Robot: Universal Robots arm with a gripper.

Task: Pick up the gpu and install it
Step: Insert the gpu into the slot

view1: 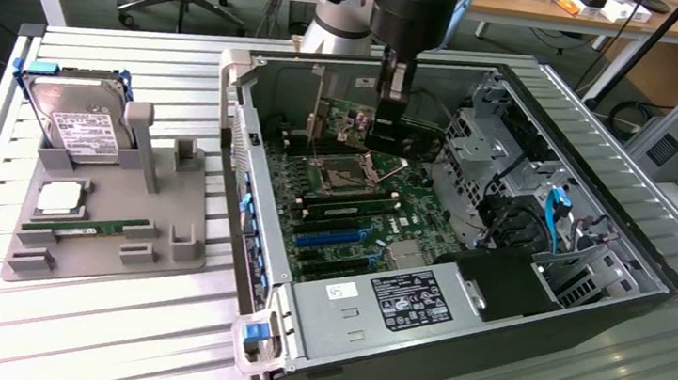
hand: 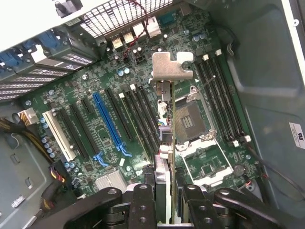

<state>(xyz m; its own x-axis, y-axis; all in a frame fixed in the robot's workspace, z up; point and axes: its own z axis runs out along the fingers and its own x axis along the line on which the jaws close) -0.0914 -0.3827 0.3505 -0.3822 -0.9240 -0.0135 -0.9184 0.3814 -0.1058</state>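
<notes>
Gpu (hand: pixel 164 143): held edge-on between the fingers (hand: pixel 143 205), hanging over the motherboard (hand: pixel 109 119) inside the open case (view1: pixel 258 238). Silver bracket (hand: pixel 171 67) at the end far from the fingers.
Gripper (view1: pixel 385 138): fingers clamped on the gpu, one on each flat face, gripping the end opposite the bracket. In the exterior view the arm reaches down into the case, over the area near the CPU socket (view1: pixel 351 174).
Long axis: the gpu runs straight out from the fingers, clearly at an angle to the expansion slots, so some turning looks needed.
Key relation: in the wrist view the gpu sits over the strip between the black slots and the CPU socket (hand: pixel 190 119). The blue slot (hand: pixel 107 121) and the white slot (hand: pixel 59 133) lie off to one side of the gpu, apart from it. Judged not yet over a slot; which slot is meant I cannot tell.
Contact: lower edge appears clear of the board; not seated.
Table (view1: pixel 85 334): grey fixture (view1: pixel 109 223) beside the case carries a hard drive (view1: pixel 74 124) and a RAM stick (view1: pixel 89 228), untouched.
Task state: pickup done, install still open.
</notes>
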